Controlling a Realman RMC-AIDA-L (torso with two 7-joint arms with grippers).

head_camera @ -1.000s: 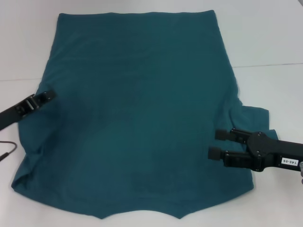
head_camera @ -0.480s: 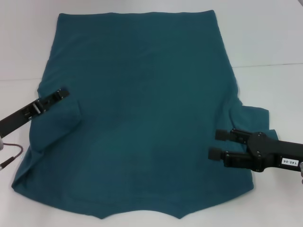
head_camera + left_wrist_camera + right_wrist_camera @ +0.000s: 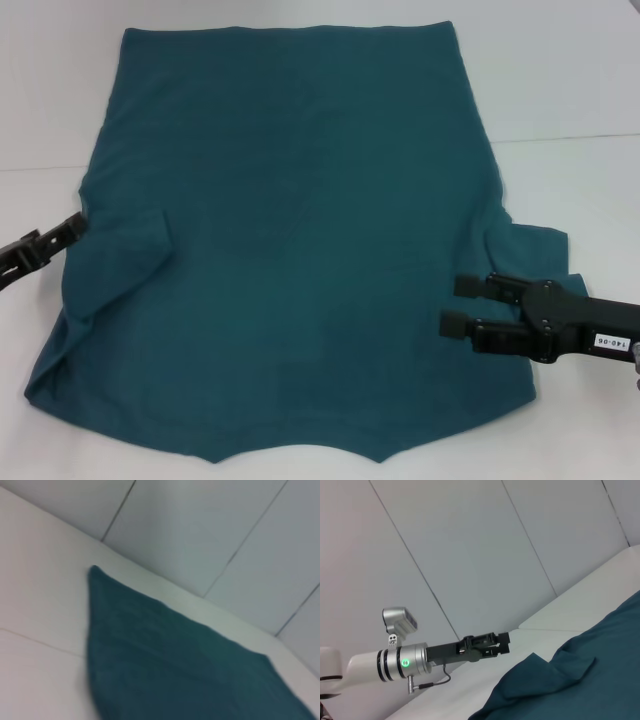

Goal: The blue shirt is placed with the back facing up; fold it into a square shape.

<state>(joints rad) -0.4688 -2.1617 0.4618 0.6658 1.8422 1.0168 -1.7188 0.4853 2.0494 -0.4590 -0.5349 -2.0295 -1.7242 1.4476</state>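
The blue shirt (image 3: 300, 220) lies back up on the white table, its hem at the far side and its collar at the near edge. Its left sleeve (image 3: 120, 260) is folded inward onto the body and lies there free. My left gripper (image 3: 72, 227) sits just off the shirt's left edge, open and holding nothing; the right wrist view shows the left gripper (image 3: 504, 643) above the table beside the bunched sleeve (image 3: 555, 670). My right gripper (image 3: 455, 304) hovers open over the shirt's right side, near the right sleeve (image 3: 535, 250), which sticks out sideways. The left wrist view shows the hem end of the shirt (image 3: 175, 670).
The white table (image 3: 570, 80) extends past the shirt on the left, right and far sides, with a seam line (image 3: 570, 137) across it. A pale panelled wall (image 3: 470, 555) stands behind the table. A thin cable (image 3: 437, 680) hangs from the left wrist.
The left gripper carried the left sleeve inward over the shirt, let it go and drew back left off the cloth. The sleeve stays folded in. The right arm has not moved.
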